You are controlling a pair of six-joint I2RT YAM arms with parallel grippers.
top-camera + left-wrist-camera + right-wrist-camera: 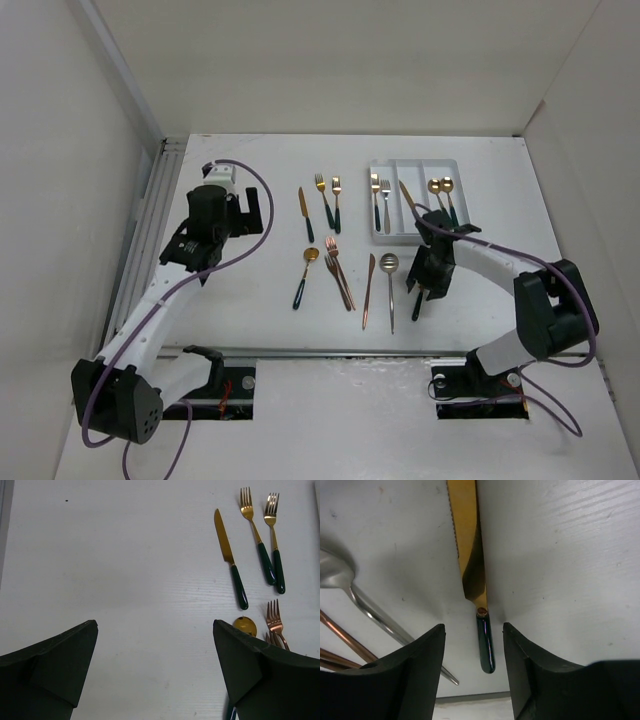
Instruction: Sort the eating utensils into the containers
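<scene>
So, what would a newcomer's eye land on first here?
The right pincer straddles a gold knife with a dark green handle, jaws apart. Just beyond it a white tray holds several utensils, while loose cutlery lies spread to the left.

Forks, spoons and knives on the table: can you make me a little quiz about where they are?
1. True or false: the white tray has three compartments.
2. What lies in its left compartment? A spoons, B forks, C knives.
3. Fill in: the right arm's jaws stand on either side of the dark ___ of the gold knife.

Key: 1 true; 2 B; 3 handle.
</scene>
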